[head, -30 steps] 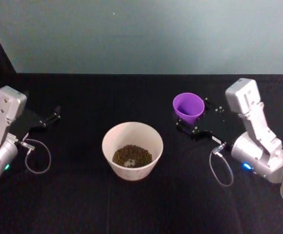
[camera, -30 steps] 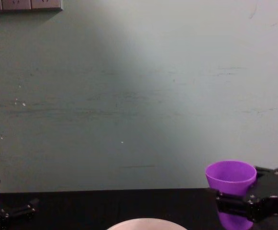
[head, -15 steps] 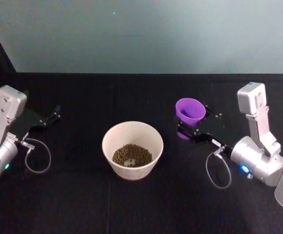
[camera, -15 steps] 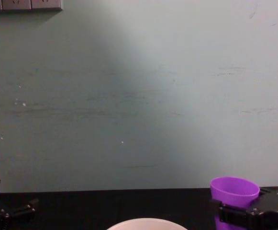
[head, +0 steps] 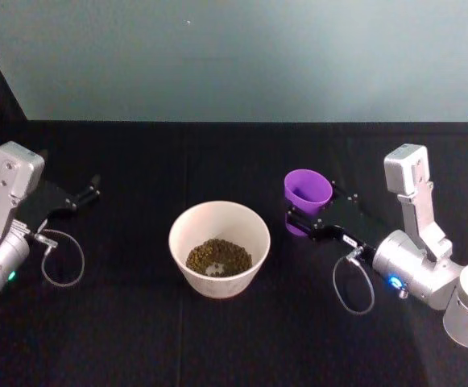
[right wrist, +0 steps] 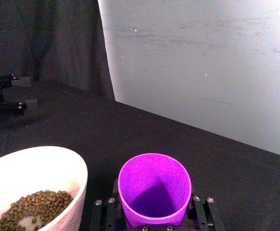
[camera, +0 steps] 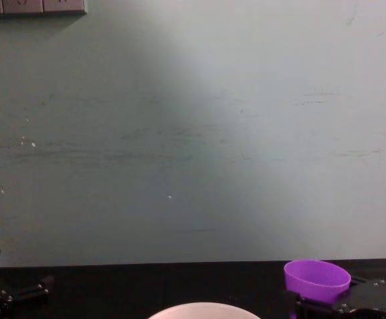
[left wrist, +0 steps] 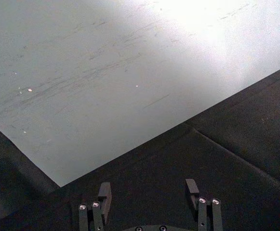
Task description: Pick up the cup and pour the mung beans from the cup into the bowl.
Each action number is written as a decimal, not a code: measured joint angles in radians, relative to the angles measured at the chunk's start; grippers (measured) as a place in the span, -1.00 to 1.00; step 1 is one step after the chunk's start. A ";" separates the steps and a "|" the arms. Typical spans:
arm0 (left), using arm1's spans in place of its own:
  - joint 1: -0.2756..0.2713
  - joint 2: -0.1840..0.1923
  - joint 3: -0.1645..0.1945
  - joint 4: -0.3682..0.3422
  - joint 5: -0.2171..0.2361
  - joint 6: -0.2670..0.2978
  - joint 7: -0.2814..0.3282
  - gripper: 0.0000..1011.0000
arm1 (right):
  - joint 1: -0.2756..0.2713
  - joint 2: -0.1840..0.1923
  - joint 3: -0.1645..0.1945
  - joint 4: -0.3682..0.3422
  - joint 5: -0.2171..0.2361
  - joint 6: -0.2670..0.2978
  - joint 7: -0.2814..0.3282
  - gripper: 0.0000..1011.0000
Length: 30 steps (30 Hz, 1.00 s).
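Observation:
The purple cup [head: 307, 192] is held in the air just right of the bowl [head: 184, 227], and my right gripper [head: 314, 210] is shut on its lower part. From above in the right wrist view, the cup [right wrist: 154, 190] looks empty, with the jaws on either side of it. The pale bowl [right wrist: 58, 163] holds mung beans [right wrist: 29, 206] at its bottom, also seen as mung beans [head: 219, 256] from the head. The chest view has the cup [camera: 316, 279] low at the right, above the right gripper [camera: 329, 307], and the bowl rim [camera: 201, 308]. My left gripper [left wrist: 148, 192] is open and parked at the far left.
Everything sits on a black cloth-covered table [head: 137, 339] with a pale green wall [head: 234, 56] behind it. Left gripper [head: 84, 193] rests well left of the bowl. A loose cable loop [head: 350, 286] hangs by the right wrist.
The right gripper has come down with the cup and shifted slightly toward the bowl. The left arm and the bowl have not moved.

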 joint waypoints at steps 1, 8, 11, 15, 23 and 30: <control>0.000 0.000 0.000 0.000 0.000 0.000 0.000 0.98 | 0.004 0.000 -0.004 0.010 0.005 -0.005 0.001 0.44; 0.000 0.000 0.000 0.000 0.000 0.000 0.000 0.98 | 0.022 0.002 -0.020 0.049 0.023 -0.026 0.002 0.44; 0.000 0.000 0.000 0.000 0.000 0.000 0.000 0.98 | 0.027 0.004 -0.026 0.061 0.031 -0.034 0.003 0.44; 0.000 0.000 0.000 0.000 0.000 0.000 0.000 0.98 | 0.033 0.005 -0.035 0.076 0.039 -0.042 0.002 0.44; 0.000 0.000 0.000 0.000 0.000 0.000 0.000 0.98 | 0.038 0.012 -0.053 0.087 0.058 -0.051 -0.001 0.55; 0.000 0.000 0.000 0.000 0.000 0.000 0.000 0.98 | 0.041 0.018 -0.062 0.092 0.079 -0.062 -0.002 0.92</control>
